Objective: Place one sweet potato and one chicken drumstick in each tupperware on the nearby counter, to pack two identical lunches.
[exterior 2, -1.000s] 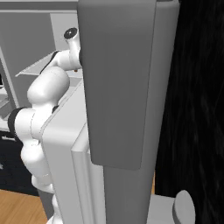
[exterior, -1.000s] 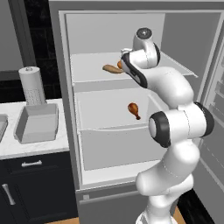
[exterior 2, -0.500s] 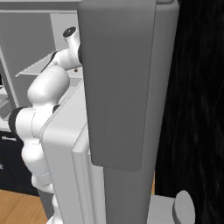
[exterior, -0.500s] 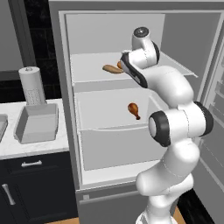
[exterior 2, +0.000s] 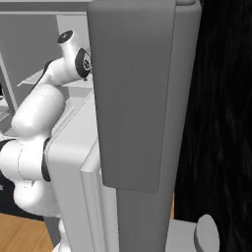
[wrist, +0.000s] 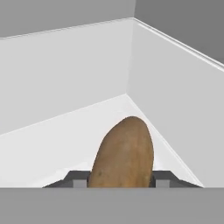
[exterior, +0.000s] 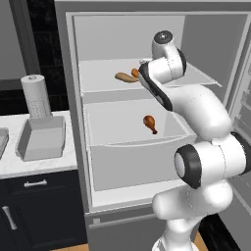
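Observation:
In the hand view my gripper (wrist: 121,180) is shut on a brown sweet potato (wrist: 124,153), with a dark fingertip (wrist: 78,179) showing on each side of it, above the white fridge shelf (wrist: 57,135). From the left base view the arm reaches into the open fridge at the upper shelf, where an orange-brown end of a chicken drumstick (exterior: 134,73) shows beside the hand and a tan sweet potato (exterior: 123,77) lies to its left. A second chicken drumstick (exterior: 150,123) lies in the lower compartment. One light-grey tupperware (exterior: 41,138) sits on the white counter (exterior: 44,164).
A paper towel roll (exterior: 35,95) stands behind the tupperware. Another light-grey tray edge (exterior: 2,139) shows at the left border. The open fridge door (exterior 2: 133,98) blocks most of the right base view. Black cabinets (exterior: 34,206) sit under the counter.
The jaws have gone from wide open to shut on the sweet potato. The arm has begun to draw back from the upper shelf.

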Robot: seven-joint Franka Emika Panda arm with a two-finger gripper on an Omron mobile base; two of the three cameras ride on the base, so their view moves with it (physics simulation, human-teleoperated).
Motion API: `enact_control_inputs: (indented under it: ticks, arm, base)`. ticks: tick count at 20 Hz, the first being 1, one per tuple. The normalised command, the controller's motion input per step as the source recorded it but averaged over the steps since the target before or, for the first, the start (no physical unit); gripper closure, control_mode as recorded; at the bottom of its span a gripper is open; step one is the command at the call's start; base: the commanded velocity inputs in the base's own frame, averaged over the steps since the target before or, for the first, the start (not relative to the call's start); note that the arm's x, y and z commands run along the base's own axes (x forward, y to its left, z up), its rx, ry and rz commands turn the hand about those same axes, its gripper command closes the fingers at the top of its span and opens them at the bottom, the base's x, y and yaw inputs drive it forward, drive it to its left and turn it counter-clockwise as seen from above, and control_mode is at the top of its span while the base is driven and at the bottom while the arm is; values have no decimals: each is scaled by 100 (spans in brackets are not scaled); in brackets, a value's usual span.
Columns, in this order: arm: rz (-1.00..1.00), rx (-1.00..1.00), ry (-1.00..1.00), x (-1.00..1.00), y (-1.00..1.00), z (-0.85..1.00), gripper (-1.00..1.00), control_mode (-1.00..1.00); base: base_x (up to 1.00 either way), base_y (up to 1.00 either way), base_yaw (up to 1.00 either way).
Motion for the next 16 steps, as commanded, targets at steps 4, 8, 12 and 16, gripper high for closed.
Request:
enact_control_inputs:
  ticks: [4, 8, 12, 16]
  arm:
    - [9, 0, -2, -100, 0, 0, 100, -100]
    - [20, 0, 0, -100, 1, 0, 100, -100]
    - [29, 0, 5, -100, 8, -19, 100, -100]
    - [39, -1, 12, -100, 16, -41, 100, -100]
  base:
    - [0, 0, 0]
    - [0, 0, 0]
    - [0, 0, 0]
    - [0, 0, 0]
